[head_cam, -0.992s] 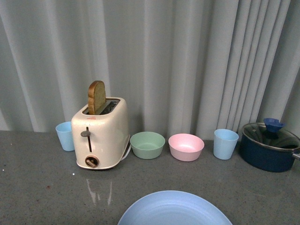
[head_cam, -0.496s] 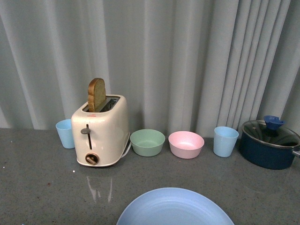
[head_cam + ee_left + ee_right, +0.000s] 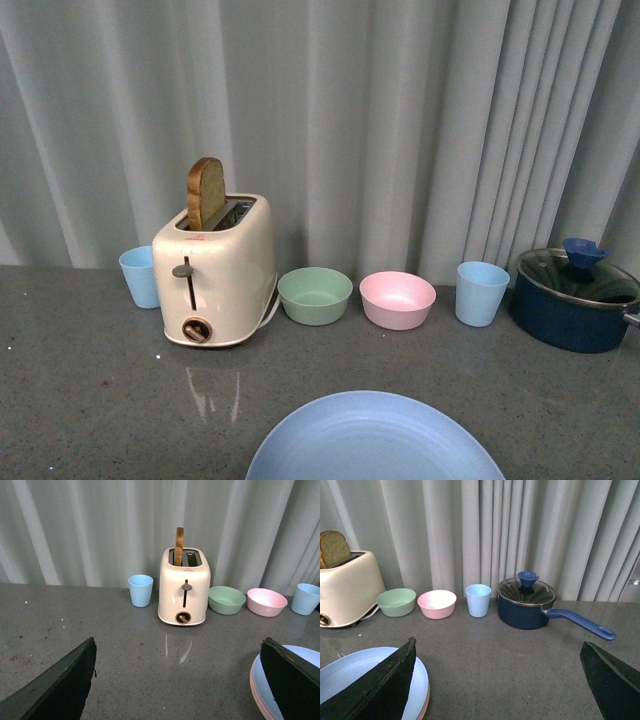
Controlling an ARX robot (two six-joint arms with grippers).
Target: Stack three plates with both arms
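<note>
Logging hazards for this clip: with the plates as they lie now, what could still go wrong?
1. The blue plate sits on a pink one; a cream plate isn't visible, so the stack may be incomplete.
2. Both claws, left and right, are open and empty near the stack; a careless move could nudge it.
</note>
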